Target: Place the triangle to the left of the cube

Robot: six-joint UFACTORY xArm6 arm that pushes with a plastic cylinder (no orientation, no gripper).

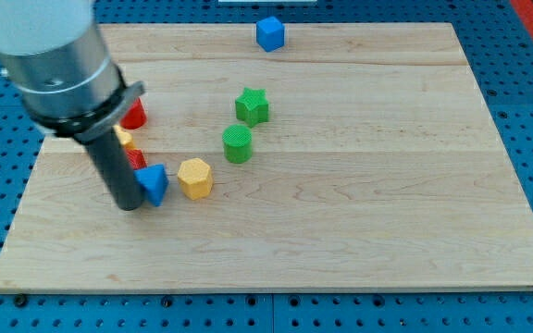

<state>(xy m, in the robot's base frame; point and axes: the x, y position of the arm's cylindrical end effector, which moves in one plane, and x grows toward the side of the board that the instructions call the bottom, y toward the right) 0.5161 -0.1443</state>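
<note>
A blue triangle [154,182] lies left of the board's middle. A blue cube [270,33] sits at the top edge of the board, well up and to the right of the triangle. My tip [129,205] rests on the board right at the triangle's left side, touching it or nearly so. The dark rod rises from it up to the grey arm body at the view's upper left.
A yellow hexagonal block [194,178] lies just right of the triangle. A green cylinder [237,143] and a green star [253,105] stand further right. A red block [134,115], a yellow block [123,139] and another red block [136,159] are partly hidden behind the rod.
</note>
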